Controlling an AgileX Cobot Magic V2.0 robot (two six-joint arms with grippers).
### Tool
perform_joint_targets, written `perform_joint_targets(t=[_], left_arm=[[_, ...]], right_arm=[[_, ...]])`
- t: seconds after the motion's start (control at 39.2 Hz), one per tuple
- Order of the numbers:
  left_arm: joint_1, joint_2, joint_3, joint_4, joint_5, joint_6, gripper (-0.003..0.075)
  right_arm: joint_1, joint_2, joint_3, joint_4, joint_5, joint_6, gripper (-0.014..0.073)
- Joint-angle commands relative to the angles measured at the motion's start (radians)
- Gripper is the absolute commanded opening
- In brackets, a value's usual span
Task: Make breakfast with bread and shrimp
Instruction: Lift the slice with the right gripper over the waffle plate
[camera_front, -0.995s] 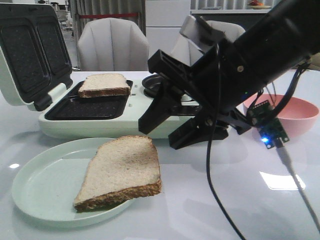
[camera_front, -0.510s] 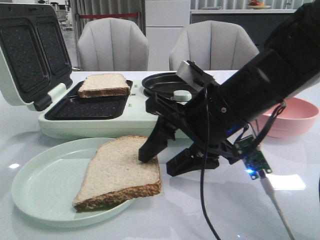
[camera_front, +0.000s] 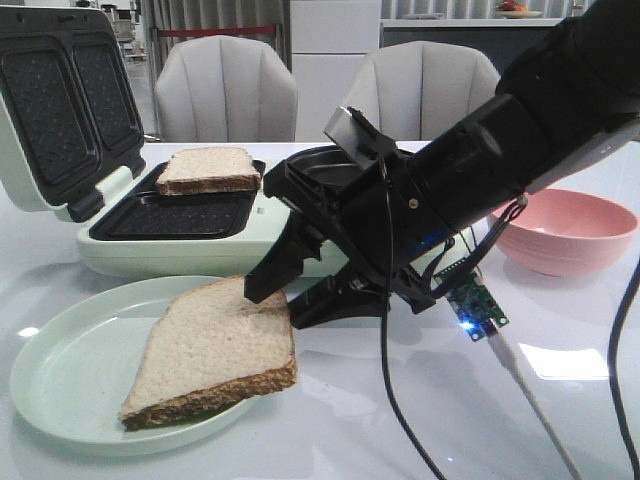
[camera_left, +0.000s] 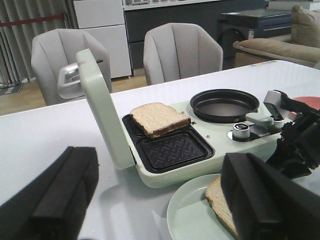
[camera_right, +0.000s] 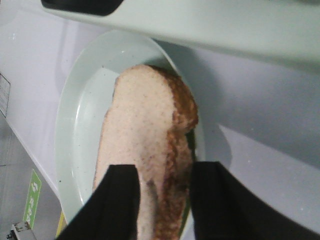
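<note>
One bread slice (camera_front: 210, 345) lies on a pale green plate (camera_front: 70, 370) at the front of the table. My right gripper (camera_front: 275, 307) is open, its two black fingers straddling that slice's right crust edge, one over the top face and one at the plate's rim. The right wrist view shows the bread (camera_right: 140, 140) filling the gap of the right gripper (camera_right: 162, 200). The other bread slice (camera_front: 208, 168) rests in the far tray of the open sandwich maker (camera_front: 180, 250). My left gripper (camera_left: 160, 195) stands wide open and holds nothing. No shrimp is in view.
The sandwich maker's lid (camera_front: 55, 100) stands upright at the left, and a round pan (camera_left: 225, 105) sits on its right half. A pink bowl (camera_front: 570, 235) is at the right. A lit circuit board (camera_front: 475, 305) and cable hang under the right arm. Two grey chairs stand behind the table.
My right arm has come down and leftward to the plate's bread, its fingers now around the slice's edge. The plate and slice have shifted left.
</note>
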Motion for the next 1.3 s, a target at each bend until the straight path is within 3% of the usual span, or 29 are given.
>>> perform_joint_targets(t=[0.0, 0.1, 0.48, 0.69, 1.28], left_arm=[[0.0, 0.011, -0.027, -0.006, -0.08, -0.013, 0.0566], [0.0, 0.011, -0.027, -0.006, -0.08, -0.013, 0.0566], [0.0, 0.011, -0.027, -0.006, -0.08, -0.013, 0.0566], [0.0, 0.011, -0.027, -0.006, -0.08, -0.013, 0.0566], [0.0, 0.011, -0.027, -0.006, -0.08, -0.013, 0.0566]], right_arm=[[-0.005, -0.047, -0.029, 0.039, 0.031, -0.016, 0.0212], [-0.005, -0.054, -0.029, 0.039, 0.03, -0.024, 0.0137], [-0.005, -0.203, -0.034, 0.062, -0.012, -0.103, 0.0136], [-0.005, -0.231, -0.057, 0.145, -0.013, -0.112, 0.0136], [-0.004, 0.034, -0.458, 0.358, -0.025, -0.153, 0.0136]])
